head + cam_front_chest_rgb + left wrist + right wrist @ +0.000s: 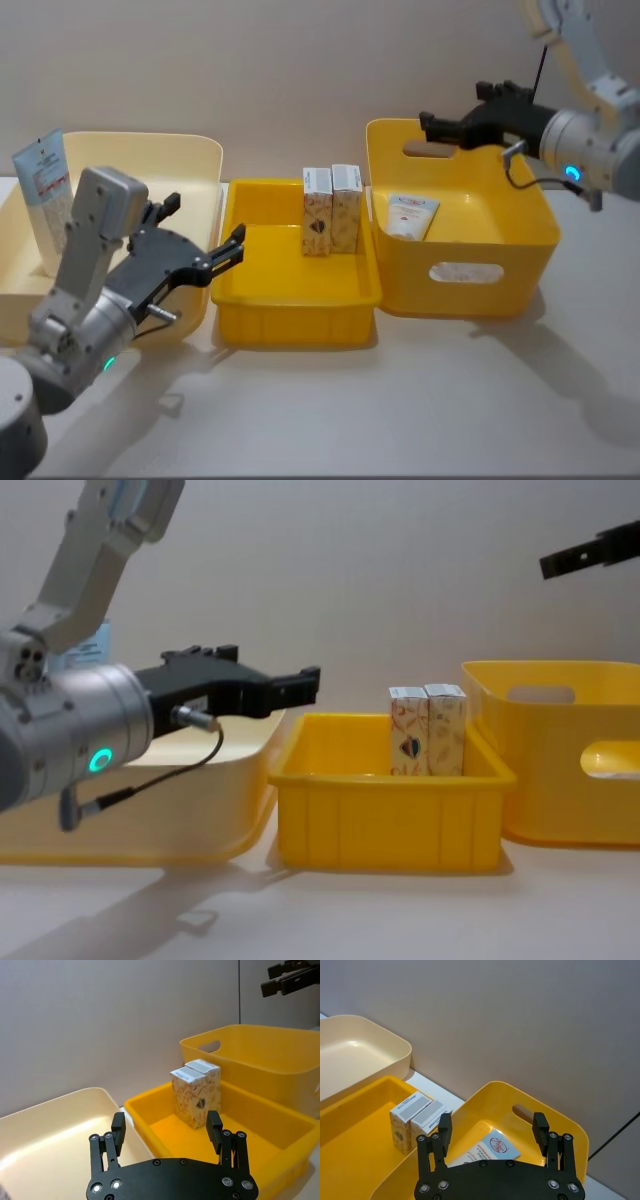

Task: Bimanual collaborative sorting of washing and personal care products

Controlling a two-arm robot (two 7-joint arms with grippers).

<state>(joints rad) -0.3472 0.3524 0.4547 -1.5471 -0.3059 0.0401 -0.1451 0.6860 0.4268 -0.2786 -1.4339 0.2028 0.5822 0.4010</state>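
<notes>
Two white-beige cartons (318,210) (347,206) with orange pattern stand upright side by side at the back of the shallow yellow tray (290,300); they also show as cartons (190,1096) and cartons (427,730). One light-blue and white tube (42,195) leans in the cream bin (190,160). Another tube (412,215) lies in the deep yellow bin (470,270), seen as tube (492,1149) under my right gripper (491,1130). That right gripper (458,108) hovers open above the bin's back rim. My left gripper (205,225) is open and empty over the cream bin's right side, pointing toward the cartons.
The three containers stand in a row, touching or nearly so. Bare tabletop (400,400) lies in front of them. A plain wall runs close behind. The deep bin has cut-out handles (463,271).
</notes>
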